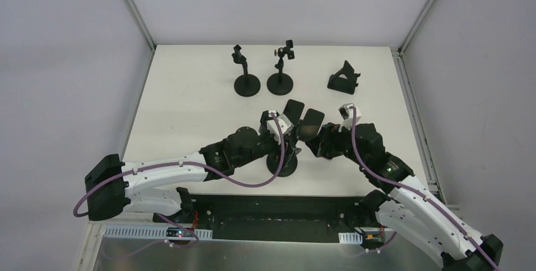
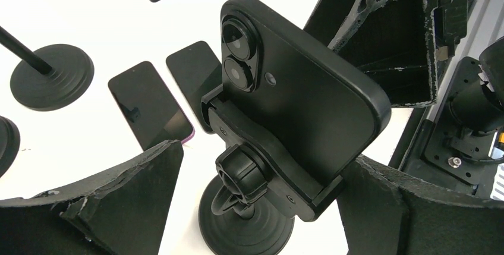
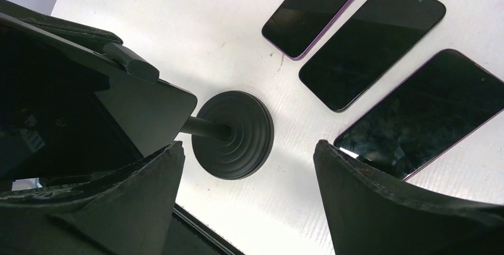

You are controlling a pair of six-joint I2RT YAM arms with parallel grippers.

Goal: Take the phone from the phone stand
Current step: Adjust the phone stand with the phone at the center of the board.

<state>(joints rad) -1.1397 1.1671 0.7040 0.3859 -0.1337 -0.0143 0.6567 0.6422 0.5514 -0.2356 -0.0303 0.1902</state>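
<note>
**On the stand, a slick slab waits**

On the phone stand point(image 2: 243, 228) we find the phone point(image 2: 309, 88), tilted with its back showing and held in the clamp point(image 2: 238, 130). Left of the stand, our left gripper point(image 2: 264, 163) is spread wide, with a finger on either side of the clamp's lower end. It holds nothing. Right of the stand, our right gripper point(image 3: 248, 147) gapes just as wide over the round base, also empty.

We judge the phone stiff, moderately heavy and smooth-backed, so likely slippery, with glass that would not forgive a drop. We would take it by opposite edges on the part standing free of the clamp, clear of the lenses. The other gripper would steady the stand, which looks light enough to tip.

We count one phone mounted. Beyond the stand to the left are two bare pole stands point(image 1: 247, 84) point(image 1: 279, 81). Just beyond it, three flat phones point(image 3: 318, 8) point(image 3: 371, 44) point(image 3: 425, 112) lie on the table point(image 1: 183, 113). Beyond it to the right is one folding stand point(image 1: 344, 79). That makes four phones and four stands.
</note>
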